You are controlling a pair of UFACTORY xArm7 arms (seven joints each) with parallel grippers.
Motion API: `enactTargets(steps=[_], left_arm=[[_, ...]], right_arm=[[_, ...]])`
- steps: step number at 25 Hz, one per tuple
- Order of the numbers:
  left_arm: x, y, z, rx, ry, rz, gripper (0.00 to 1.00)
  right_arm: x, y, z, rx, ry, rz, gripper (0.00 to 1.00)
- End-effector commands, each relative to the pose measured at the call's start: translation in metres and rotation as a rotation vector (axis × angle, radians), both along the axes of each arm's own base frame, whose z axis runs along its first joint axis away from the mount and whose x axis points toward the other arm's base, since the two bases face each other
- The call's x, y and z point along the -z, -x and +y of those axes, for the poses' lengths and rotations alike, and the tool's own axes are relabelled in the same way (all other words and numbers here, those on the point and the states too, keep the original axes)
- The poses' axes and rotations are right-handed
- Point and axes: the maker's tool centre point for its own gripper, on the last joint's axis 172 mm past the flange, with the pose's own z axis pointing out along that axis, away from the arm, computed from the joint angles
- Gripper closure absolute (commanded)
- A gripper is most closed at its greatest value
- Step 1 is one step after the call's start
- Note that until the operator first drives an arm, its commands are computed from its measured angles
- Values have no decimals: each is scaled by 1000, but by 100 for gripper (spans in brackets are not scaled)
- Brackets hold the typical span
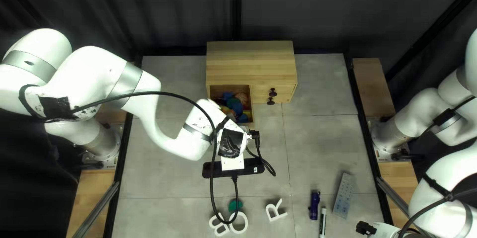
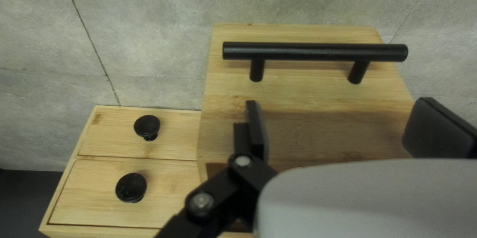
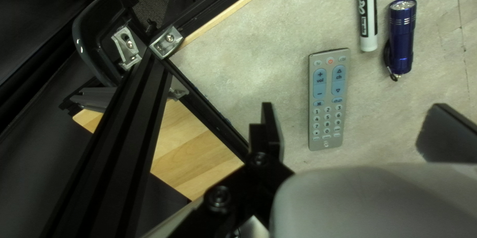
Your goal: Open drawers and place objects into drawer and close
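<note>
Drawer [image 2: 298, 94] and bar handle [image 2: 315, 51] lie just ahead of our left gripper [image 2: 339, 109], whose fingers stand apart with nothing clasped. Taking the chest [image 1: 251, 64] as centre in the top left view, twelve toward the curtain, the drawer juts out at seven o'clock, bright things [image 1: 233, 103] inside. The knobs [image 2: 147, 126] sit at five.

Letters [image 1: 273, 214] lie at six; remote [image 3: 329, 114], torch [image 3: 401, 39] and marker [image 3: 368, 14] at five, farther off. With these still to load, we judge the pull about done and the step in hand to be getting clear of the drawer.

We should keep the fingers spread and lift straight away first, so neither snags the bar or nudges the drawer shut; only then should we swing toward six. Should it need more pull, we ought to turn the wrist a quarter, since our finger gap runs along the bar, not across it.

Our right gripper [image 3: 353, 114] is also open and empty, the remote ahead of it. We would hold it there until the left is clear.
</note>
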Motion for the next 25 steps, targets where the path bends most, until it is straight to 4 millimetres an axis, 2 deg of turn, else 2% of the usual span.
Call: enactTargets(steps=[1, 25], left_arm=[[4, 0, -3, -25, -17, -3, 0], [5, -1, 20, -20, -128, -40, 0]], right_arm=[[0, 0, 0, 0, 0, 0, 0], [0, 0, 0, 0, 0, 0, 0]])
